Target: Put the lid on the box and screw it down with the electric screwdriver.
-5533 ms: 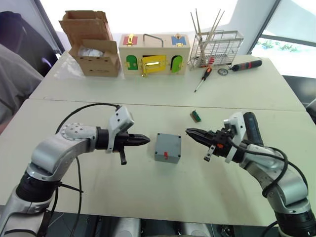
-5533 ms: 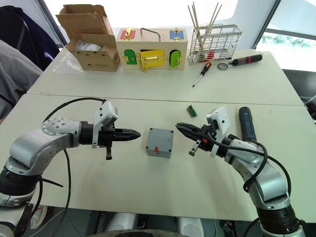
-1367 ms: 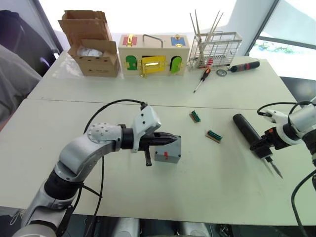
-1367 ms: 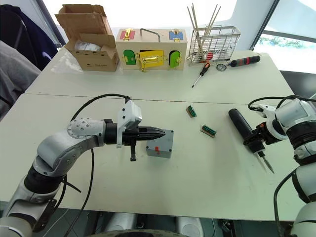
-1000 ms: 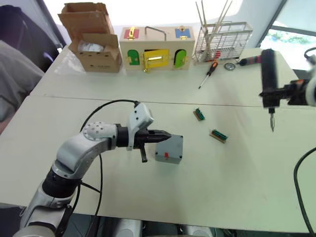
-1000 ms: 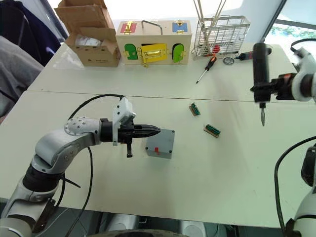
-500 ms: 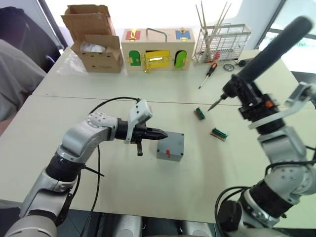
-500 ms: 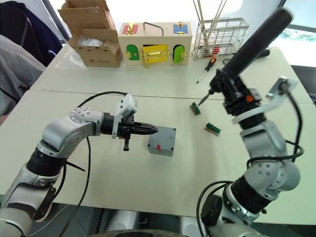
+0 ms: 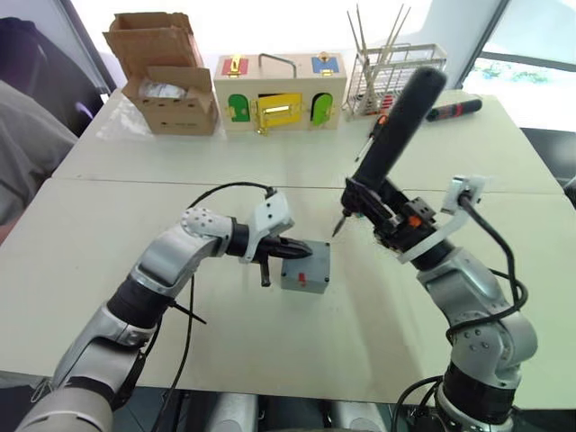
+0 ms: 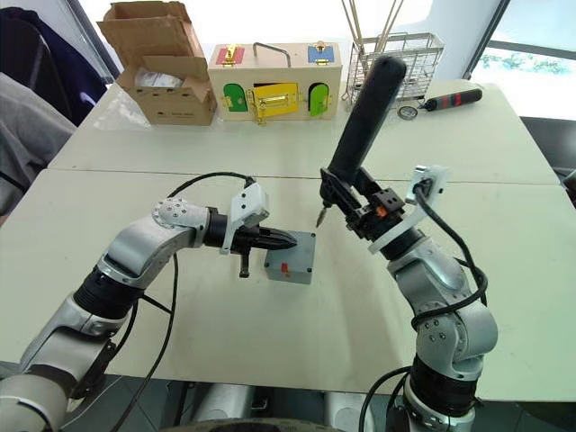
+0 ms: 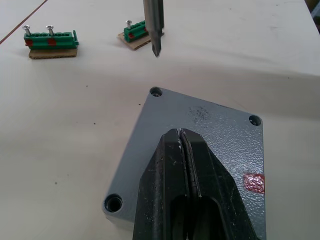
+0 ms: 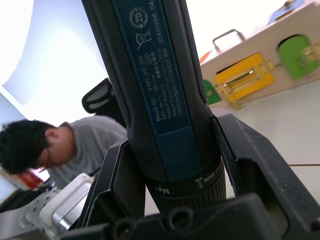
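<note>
left gripper [image 9: 301,252] clenched, empty, tips pressed on the lid [image 11: 200,130] seated on the box [image 9: 305,267] mid-table. right gripper [image 9: 389,219] clamped round the electric screwdriver [image 9: 396,126], tilted, bit above table just beside box's far corner, not touching.

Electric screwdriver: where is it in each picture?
Left eye view: electric screwdriver, centre-right, slanting up.
Right eye view: centre, slanting up.
Left wrist view: its metal bit, just past the grey box.
Right wrist view: its black body, close up.
Shared landmark: the grey box, near the bit tip.
</note>
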### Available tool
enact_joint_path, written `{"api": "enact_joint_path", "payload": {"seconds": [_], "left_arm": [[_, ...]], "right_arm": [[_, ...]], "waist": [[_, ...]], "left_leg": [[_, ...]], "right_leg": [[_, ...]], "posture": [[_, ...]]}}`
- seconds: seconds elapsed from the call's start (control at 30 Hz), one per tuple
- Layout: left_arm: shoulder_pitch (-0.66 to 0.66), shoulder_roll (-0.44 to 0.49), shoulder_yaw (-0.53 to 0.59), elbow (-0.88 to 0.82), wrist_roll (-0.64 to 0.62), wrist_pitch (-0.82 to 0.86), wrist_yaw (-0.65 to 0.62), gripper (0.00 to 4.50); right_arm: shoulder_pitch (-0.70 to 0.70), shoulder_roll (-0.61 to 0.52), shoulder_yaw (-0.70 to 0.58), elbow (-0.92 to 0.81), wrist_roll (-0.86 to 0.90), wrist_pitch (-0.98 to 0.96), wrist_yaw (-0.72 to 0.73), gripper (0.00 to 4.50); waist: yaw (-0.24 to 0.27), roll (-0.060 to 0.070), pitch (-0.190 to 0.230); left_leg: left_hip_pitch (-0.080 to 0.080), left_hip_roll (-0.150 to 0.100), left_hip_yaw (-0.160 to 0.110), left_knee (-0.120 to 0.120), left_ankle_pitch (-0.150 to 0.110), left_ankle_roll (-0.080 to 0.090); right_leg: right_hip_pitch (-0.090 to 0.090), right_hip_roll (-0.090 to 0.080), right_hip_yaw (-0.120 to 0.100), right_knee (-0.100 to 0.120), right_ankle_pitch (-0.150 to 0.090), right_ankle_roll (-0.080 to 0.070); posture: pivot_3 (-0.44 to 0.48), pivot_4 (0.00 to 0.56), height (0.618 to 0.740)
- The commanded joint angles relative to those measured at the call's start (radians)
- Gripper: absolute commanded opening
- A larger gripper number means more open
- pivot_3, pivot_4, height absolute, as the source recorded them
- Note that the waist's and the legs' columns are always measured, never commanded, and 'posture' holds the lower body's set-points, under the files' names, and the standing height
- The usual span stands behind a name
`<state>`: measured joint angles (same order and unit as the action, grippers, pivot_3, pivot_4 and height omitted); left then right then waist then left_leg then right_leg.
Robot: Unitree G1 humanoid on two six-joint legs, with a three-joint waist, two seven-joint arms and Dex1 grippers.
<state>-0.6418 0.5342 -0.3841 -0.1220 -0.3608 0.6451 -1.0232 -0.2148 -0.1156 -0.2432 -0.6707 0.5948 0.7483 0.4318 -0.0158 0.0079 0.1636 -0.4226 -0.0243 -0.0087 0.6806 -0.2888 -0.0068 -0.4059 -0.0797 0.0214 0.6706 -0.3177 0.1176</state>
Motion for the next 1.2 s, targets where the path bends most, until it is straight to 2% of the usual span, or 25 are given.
{"api": "enact_joint_path", "payload": {"seconds": [0.03, 0.5, 0.93, 1.2], "left_arm": [[0.031, 0.016, -0.023, -0.009, 0.023, 0.033, -0.009, 0.0], [0.046, 0.021, -0.011, -0.029, 0.028, 0.033, -0.001, 0.0], [0.054, 0.015, -0.011, -0.015, 0.043, 0.013, 0.015, 0.0], [0.055, 0.011, -0.01, -0.017, 0.043, 0.014, 0.024, 0.0]], "right_arm": [[0.003, -0.011, 0.042, -0.048, 0.017, -0.066, -0.007, 1.78], [0.016, -0.086, 0.07, 0.037, 0.015, -0.174, -0.017, 1.78], [0.032, -0.102, 0.113, 0.056, 0.024, -0.188, -0.021, 1.78], [0.04, -0.129, 0.161, 0.09, -0.065, -0.261, -0.018, 1.78]], "waist": [[0.001, 0.0, 0.0], [0.0, 0.0, 0.0], [0.0, 0.0, 0.0], [0.0, -0.001, -0.001]], "left_leg": [[0.0, 0.0, 0.0, 0.0, 0.0, 0.0], [0.001, 0.0, 0.0, 0.0, 0.0, 0.0], [0.001, 0.0, 0.0, 0.0, 0.0, 0.0], [0.001, 0.0, 0.0, 0.0, 0.0, 0.0]], "right_leg": [[0.0, 0.0, 0.0, 0.0, 0.0, 0.0], [0.001, 0.0, 0.0, 0.0, 0.0, 0.0], [0.001, 0.0, 0.0, 0.0, 0.0, 0.0], [0.001, 0.0, 0.0, 0.0, 0.0, 0.0]], "posture": [[0.0, 0.15, 0.74], [0.0, 0.15, 0.74], [0.0, 0.15, 0.74], [0.0, 0.15, 0.74]]}}
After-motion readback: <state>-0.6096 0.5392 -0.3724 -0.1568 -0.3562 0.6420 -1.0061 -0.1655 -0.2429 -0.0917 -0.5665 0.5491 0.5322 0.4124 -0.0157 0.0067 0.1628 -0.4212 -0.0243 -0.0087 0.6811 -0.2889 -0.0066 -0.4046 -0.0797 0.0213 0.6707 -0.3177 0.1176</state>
